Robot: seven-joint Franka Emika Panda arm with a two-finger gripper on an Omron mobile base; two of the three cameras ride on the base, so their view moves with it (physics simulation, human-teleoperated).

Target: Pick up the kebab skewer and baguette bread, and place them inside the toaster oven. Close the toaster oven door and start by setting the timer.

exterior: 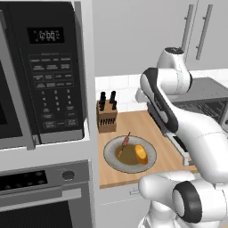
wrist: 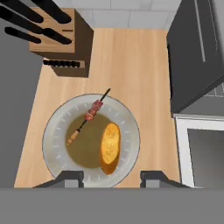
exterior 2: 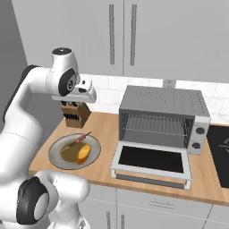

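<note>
- The plate (wrist: 54, 131) serves as the landmark: it sits on the wooden counter (wrist: 131, 65), in front of the knife block (wrist: 61, 43).
- The kebab skewer (wrist: 89, 114) lies slantwise across the plate's centre, its dark tip reaching past the rim toward the knife block.
- The baguette bread (wrist: 109, 146) lies on the same plate, just beside the skewer on the side nearer the toaster oven (exterior 2: 163, 116); both are laid out flat and exposed, likely so each can be taken from above.
- The toaster oven door (exterior 2: 152, 163) is dropped flat beside the plate, leaving the wire rack open for loading.
- The gripper (wrist: 111, 177) hangs above the plate, jaws spread and holding nothing, probably lining up for a first pick.
</note>
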